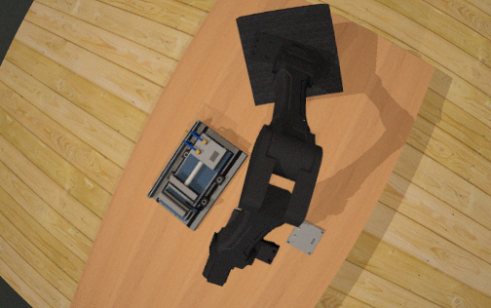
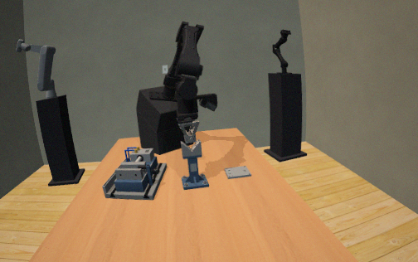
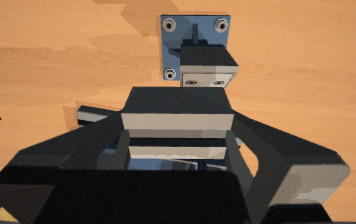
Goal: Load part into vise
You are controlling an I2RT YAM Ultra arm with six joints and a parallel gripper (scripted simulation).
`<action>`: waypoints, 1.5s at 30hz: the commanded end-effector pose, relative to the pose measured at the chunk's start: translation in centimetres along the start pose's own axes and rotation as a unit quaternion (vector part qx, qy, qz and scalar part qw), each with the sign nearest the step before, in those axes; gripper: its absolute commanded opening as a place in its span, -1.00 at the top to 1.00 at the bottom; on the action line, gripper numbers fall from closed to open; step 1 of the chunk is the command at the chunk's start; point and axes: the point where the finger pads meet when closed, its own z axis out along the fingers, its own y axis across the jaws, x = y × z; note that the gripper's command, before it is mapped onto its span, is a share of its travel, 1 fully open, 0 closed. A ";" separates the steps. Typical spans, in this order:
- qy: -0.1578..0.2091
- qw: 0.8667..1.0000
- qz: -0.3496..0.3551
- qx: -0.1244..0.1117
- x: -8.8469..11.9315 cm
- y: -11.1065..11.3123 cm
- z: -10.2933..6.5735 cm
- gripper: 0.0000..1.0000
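My gripper (image 2: 189, 132) is shut on the part (image 3: 177, 122), held across between its fingers. In the wrist view the part shows a dark face, a pale face and a dark band like its slot; in the top view the arm hides it. The gripper is just above and behind the V-block (image 2: 191, 150) (image 3: 209, 70) in the exterior view; I cannot tell whether they touch. The vise (image 1: 205, 181) (image 2: 133, 184) stands open, left of the gripper. Its rod (image 1: 194, 172) reaches one jaw; the fixed jaw (image 1: 173, 201) is farther out. The work stop is not clear.
The empty infeed plate (image 1: 306, 238) (image 2: 238, 172) lies on the table right of the V-block. Blue air fittings (image 1: 190, 145) stand up on the vise's cylinder end. The V-block's blue base (image 2: 193, 184) (image 3: 195, 21) is bolted-looking and narrow-stemmed. Two pedestals with arms stand beyond the table.
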 end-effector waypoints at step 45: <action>0.013 1.000 -0.001 0.029 -0.5 -1.5 -2.4 1.00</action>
